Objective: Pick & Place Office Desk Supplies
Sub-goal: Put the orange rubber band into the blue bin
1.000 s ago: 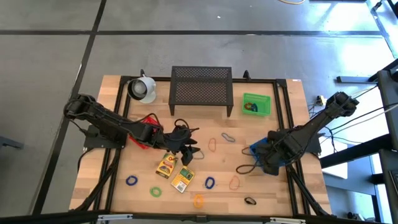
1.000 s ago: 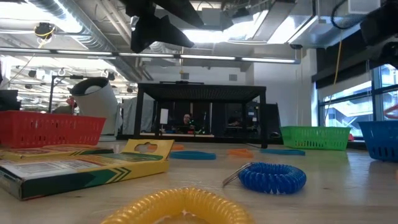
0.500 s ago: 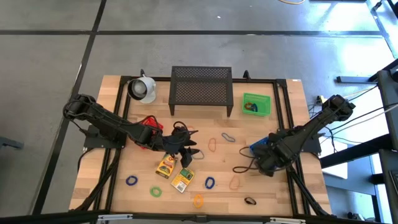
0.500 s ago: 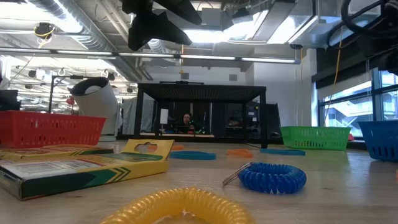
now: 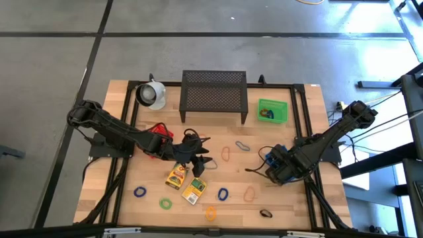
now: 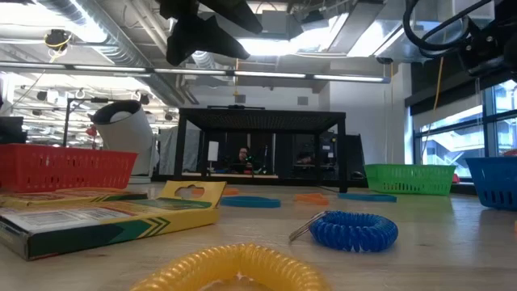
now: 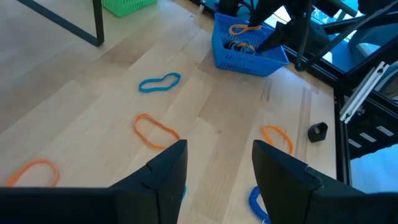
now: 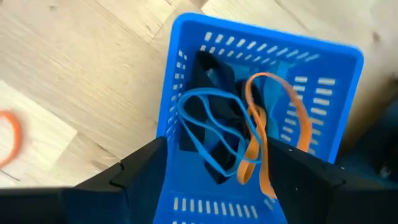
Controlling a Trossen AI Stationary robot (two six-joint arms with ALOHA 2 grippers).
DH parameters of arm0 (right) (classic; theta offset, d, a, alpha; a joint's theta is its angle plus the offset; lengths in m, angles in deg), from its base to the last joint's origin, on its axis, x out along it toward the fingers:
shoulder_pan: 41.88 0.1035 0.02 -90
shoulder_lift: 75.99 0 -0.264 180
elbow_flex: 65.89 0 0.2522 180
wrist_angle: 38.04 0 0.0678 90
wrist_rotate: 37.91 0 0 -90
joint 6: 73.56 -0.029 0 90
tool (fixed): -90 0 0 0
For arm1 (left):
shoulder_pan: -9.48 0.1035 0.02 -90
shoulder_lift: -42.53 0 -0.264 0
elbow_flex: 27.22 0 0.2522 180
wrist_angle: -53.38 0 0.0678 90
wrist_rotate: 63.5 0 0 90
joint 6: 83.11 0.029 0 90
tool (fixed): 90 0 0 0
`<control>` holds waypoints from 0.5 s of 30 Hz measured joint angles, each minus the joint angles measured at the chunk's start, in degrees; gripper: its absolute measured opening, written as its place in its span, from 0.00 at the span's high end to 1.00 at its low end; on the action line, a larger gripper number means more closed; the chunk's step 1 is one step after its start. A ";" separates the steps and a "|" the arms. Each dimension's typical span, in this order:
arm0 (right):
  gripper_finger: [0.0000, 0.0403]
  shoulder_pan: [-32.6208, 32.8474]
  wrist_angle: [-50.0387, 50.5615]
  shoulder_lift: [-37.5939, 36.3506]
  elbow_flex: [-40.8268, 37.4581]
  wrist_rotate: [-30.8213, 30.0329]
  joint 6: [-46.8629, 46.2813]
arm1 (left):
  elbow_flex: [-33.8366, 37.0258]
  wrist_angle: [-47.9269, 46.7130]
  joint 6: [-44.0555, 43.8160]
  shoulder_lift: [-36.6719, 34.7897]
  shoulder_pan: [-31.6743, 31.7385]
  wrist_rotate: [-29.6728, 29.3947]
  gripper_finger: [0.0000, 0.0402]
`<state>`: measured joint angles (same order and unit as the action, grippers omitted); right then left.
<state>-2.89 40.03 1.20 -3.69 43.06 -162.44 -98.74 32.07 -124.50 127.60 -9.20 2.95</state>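
1. The right hand [image 8: 208, 180] hangs directly over the blue bin [image 8: 323, 62] at the right side of the surface [image 5: 125, 198], its two fingers spread wide with nothing between them. Inside the bin lie a blue loop [image 8: 214, 127] and an orange loop [image 8: 273, 124] over something dark.
2. The left hand [image 7: 217, 180] hovers above the middle of the surface, fingers likewise spread and empty, just beyond the two yellow packets [image 5: 177, 176].
3. Judged from this, the open right hand is turning and lowering to pick a loop out of the blue bin.
4. Loose supplies remain: an orange loop [image 7: 155, 129] and a light blue loop [image 7: 159, 82] ahead of the left hand, more loops along the near edge, and a small dark clip [image 7: 318, 131] at the near right.
5. The next move calls for lowering the right hand into the blue bin and pinching a loop there; flat loops may slip.
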 joint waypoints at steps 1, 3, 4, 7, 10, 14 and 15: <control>0.35 0.00 -0.04 0.00 0.00 0.62 -0.94 | 0.00 0.00 0.00 0.00 0.00 0.00 0.56; 0.34 0.02 -0.04 0.00 0.00 0.97 -2.39 | 0.00 0.00 0.00 0.00 0.00 0.00 0.56; 0.34 0.02 -0.04 0.00 0.00 0.95 -3.22 | 0.00 0.00 -0.02 0.00 0.00 0.00 0.56; 0.31 0.00 -0.05 0.00 0.00 0.96 -5.62 | 0.00 0.01 -0.02 0.00 0.00 0.00 0.56; 0.26 0.02 -0.08 0.00 0.00 0.93 -11.46 | 0.00 0.02 -0.33 0.00 0.00 -0.02 0.56; 0.21 0.09 1.48 0.00 0.00 -4.48 -11.82 | 0.00 0.02 -0.44 0.00 0.00 -0.93 0.56; 0.21 0.09 0.86 0.00 0.00 -5.73 -8.85 | 0.00 0.02 -0.47 0.00 0.00 -0.96 0.56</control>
<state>-2.81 40.89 1.20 -3.69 37.33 -171.29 -98.74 32.09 -124.97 127.60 -9.20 1.99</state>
